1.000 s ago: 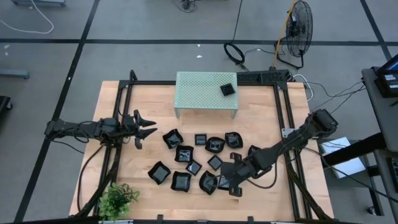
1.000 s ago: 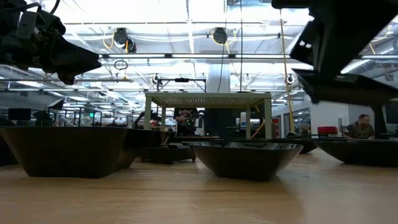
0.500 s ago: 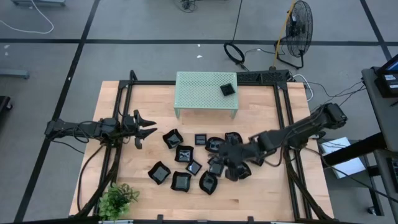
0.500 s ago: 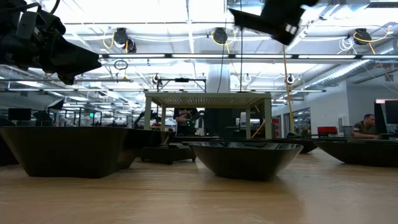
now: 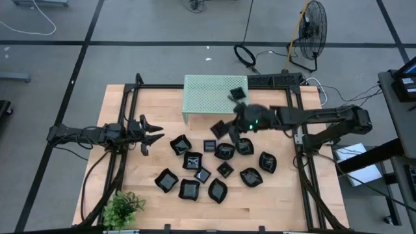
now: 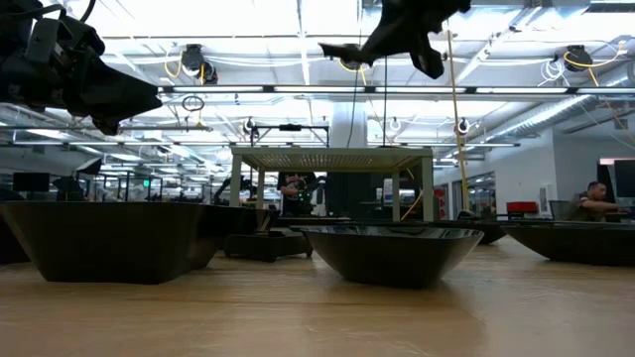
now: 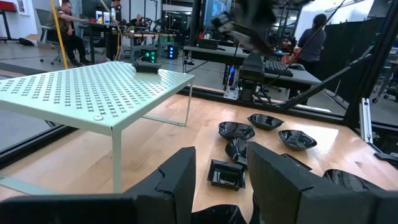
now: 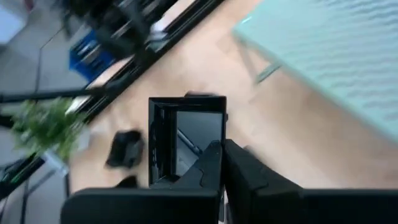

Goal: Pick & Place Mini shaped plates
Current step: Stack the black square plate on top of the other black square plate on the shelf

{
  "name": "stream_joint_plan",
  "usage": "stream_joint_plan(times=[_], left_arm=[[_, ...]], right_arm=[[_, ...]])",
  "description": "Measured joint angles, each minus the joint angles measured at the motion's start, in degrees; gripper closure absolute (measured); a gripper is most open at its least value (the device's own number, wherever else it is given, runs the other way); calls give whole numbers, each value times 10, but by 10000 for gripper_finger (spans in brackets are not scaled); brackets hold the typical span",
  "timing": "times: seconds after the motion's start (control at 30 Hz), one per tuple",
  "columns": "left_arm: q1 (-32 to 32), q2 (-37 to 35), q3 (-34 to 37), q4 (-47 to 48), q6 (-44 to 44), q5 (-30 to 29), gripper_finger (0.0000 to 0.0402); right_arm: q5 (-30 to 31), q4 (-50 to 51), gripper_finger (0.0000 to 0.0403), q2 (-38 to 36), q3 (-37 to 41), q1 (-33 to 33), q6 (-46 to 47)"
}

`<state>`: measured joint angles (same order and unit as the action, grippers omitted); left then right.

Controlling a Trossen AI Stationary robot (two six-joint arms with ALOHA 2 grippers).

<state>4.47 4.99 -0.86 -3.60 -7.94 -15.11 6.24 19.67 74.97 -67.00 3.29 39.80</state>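
Several small glossy black plates (image 5: 189, 189) rest on their bases on the wooden table, in front of the pale green perforated stand (image 5: 208, 94). One more plate (image 5: 238, 93) sits on the stand, near the middle of its right edge. My right gripper (image 5: 229, 127) hovers high just in front of the stand, shut on a square black plate (image 5: 219, 128); the low view shows the gripper (image 6: 382, 45) and that plate (image 6: 335, 50) well above the stand top. My left gripper (image 5: 158, 132) waits open at the table's left, above the surface, pointing right. My right gripper pinches the square plate by one side wall (image 8: 202, 152), at the middle of that side. The fingers (image 8: 208, 168) reach it from the table's right. The plate is lifted clear, sticking out beyond the fingertips and tilted.
A small potted plant (image 5: 123, 207) stands at the near left corner. Black frame rails (image 5: 298, 117) run along the table's left and right sides. Bare wood lies between my left gripper and the plates. People sit at desks in the room behind.
My right gripper has risen from low over the plates near the table's near right part and swung toward the far edge, up to the front of the stand. The square plate has come along with it and now hangs clear in the air.
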Motion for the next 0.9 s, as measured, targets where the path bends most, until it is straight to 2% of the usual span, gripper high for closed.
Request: stream_joint_plan(times=[0.37,0.9], left_arm=[[0,0,0,0,0,0,256],[0,0,0,0,0,0,256]], right_arm=[[-14,0,401,-14,0,132,-4],[-25,38,401,-14,0,260,-44]])
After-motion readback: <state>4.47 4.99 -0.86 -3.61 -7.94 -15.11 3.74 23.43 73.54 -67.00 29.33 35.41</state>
